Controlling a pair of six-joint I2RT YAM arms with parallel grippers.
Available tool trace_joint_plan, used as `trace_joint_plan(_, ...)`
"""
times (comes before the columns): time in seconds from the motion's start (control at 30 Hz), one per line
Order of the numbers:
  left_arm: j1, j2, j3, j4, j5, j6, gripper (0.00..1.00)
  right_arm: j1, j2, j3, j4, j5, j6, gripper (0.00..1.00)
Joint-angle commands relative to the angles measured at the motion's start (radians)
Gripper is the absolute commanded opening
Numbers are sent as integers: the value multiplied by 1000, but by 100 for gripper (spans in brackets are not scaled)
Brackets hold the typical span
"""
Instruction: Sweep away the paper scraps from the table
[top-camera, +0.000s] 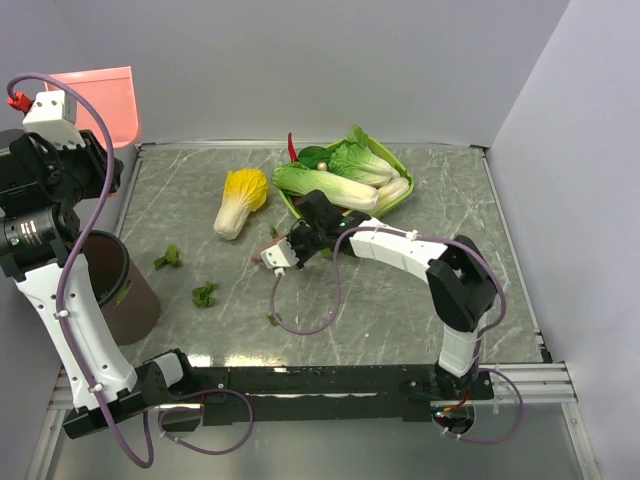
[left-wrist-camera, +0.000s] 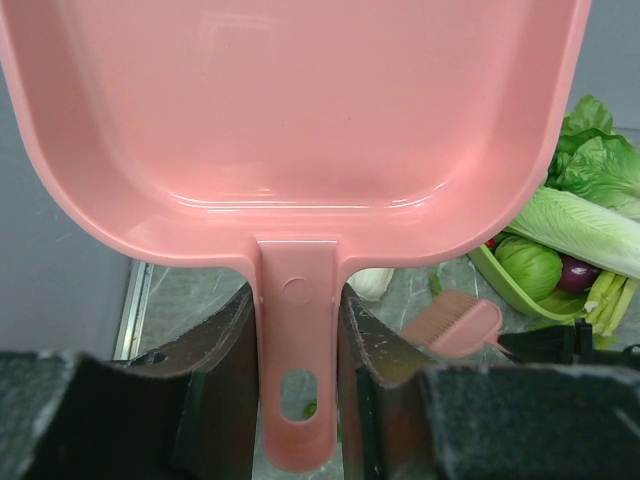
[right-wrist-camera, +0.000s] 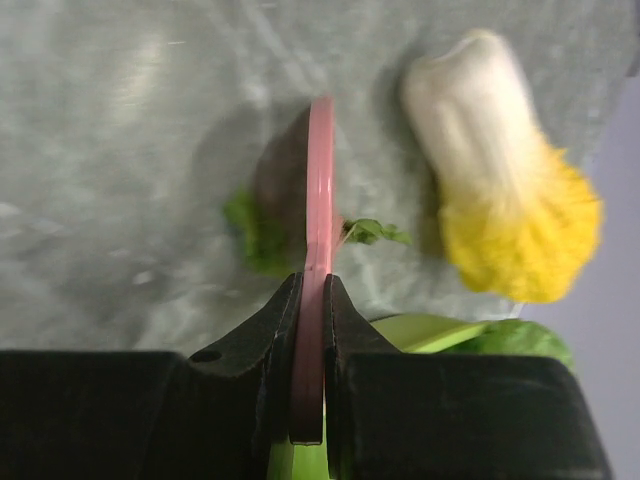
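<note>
The paper scraps (top-camera: 168, 258) were small, ragged, dark-green leaf-like bits lying flat on the grey, pale-veined table (top-camera: 420, 290), too crumpled to show a clear long axis. Two lay to the near left of the yellow-and-white cabbage (top-camera: 240, 200), and a third lay further out on its near side. The right wrist view showed two more bits. One sat between the cabbage and a thin pink brush (right-wrist-camera: 320, 180), the other on the brush's far side from the cabbage. The brush appeared edge-on, its long axis running straight out from the right gripper (right-wrist-camera: 311, 290), whose jaws were clenched on its handle. Those bits lay beyond the fingertips, outside the jaws. Well left of the cabbage and raised, the left gripper (left-wrist-camera: 297, 305) grasped the smooth, glossy pink dustpan (left-wrist-camera: 300, 120) by its handle, with the pan pointing away from the jaws.
</note>
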Motion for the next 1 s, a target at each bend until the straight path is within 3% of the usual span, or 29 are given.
trace_joint_plan(0.0,-1,-10,3,41,32,-5,1,-3,-185,-10,-214,-96,-9,0)
trace_joint_plan(0.1,0,-4,6,43,32,4,1,-25,-266,48,-307,-170,74,0)
trace_joint_plan(0.2,-1,-4,3,55,18,5,1,-32,-297,110,-209,-208,259,0)
trace_joint_plan(0.3,0,1,-2,58,15,-1,1,-26,-259,181,-87,-233,617,0)
trace_joint_plan(0.4,0,7,6,43,16,-1,1,-2,-148,301,-39,-254,847,0)
trace_joint_plan(0.5,0,13,23,37,4,4,1,21,-16,439,0,-266,1225,0)
trace_joint_plan(0.6,0,18,44,24,-11,9,1,50,96,537,58,-257,1486,0)
trace_joint_plan(0.87,0,-4,56,-6,-42,61,1,77,346,691,80,-193,1896,0)
trace_joint_plan(0.97,-1,-27,43,-14,-53,65,1,73,384,639,87,-162,2005,0)
